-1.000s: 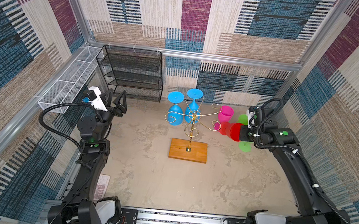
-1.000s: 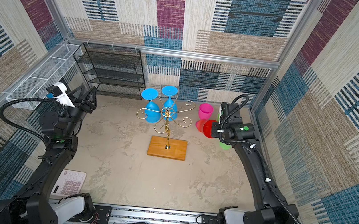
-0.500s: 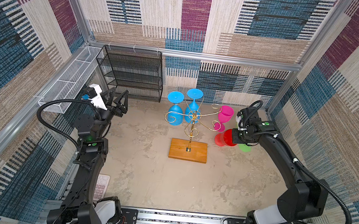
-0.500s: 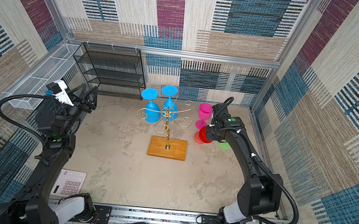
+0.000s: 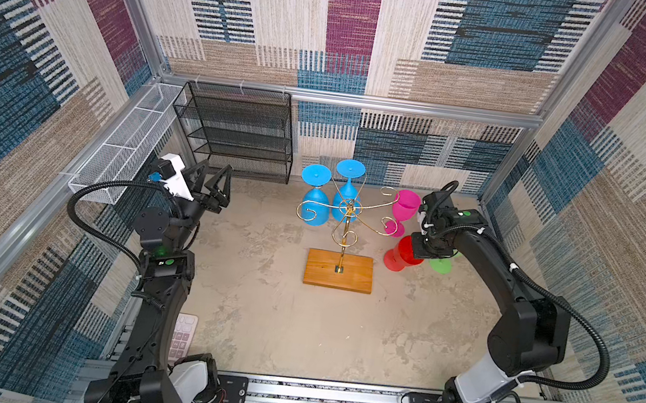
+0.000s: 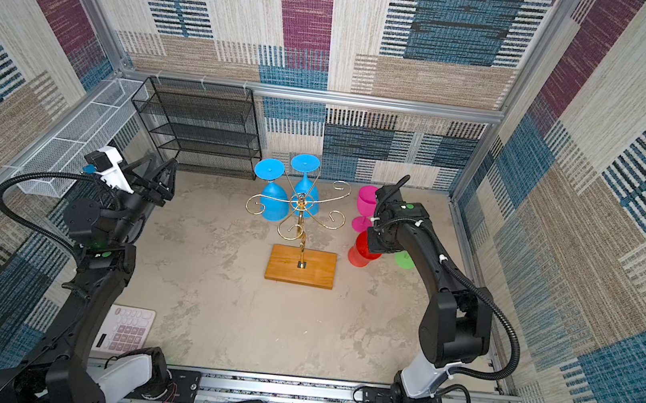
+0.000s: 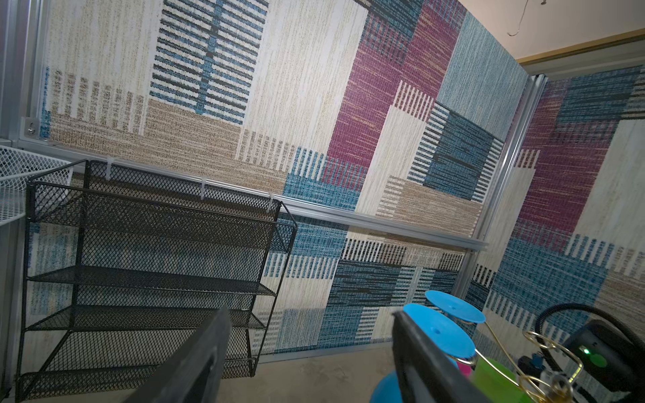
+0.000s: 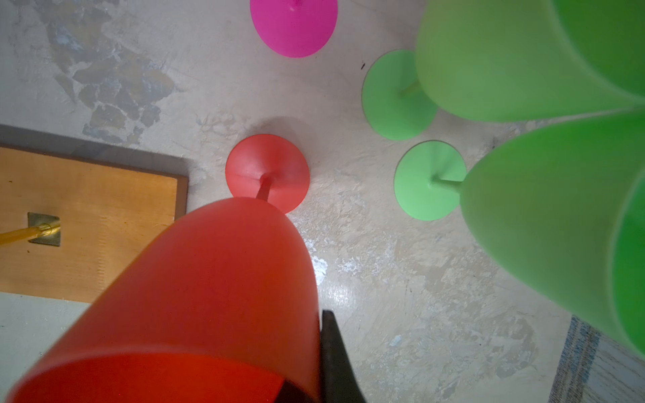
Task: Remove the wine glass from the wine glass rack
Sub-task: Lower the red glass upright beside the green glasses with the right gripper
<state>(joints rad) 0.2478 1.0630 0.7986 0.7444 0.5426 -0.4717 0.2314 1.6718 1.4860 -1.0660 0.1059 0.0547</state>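
Right gripper [image 5: 421, 249] clamped on the rim of a red plastic wine glass [image 8: 216, 289]. The glass is off the gold wire wine glass rack [image 5: 345, 230] and just beside the right-hand edge of the rack's orange-brown wooden base [image 5: 321, 273]. Its long axis runs nearly upright: the bowl is at the claw and the round foot directly below, at or just above the mottled beige tabletop [image 5: 277, 322]. Whether the foot touches cannot be told. Release would likely need only a short vertical descent. Left gripper [image 7: 310, 352], jaws apart and empty, hangs raised, well apart from the rack. It faces two blue plastic wine glasses [image 5: 314, 207] hanging inverted on the rack's left side, and the left arm is the nearer to them.
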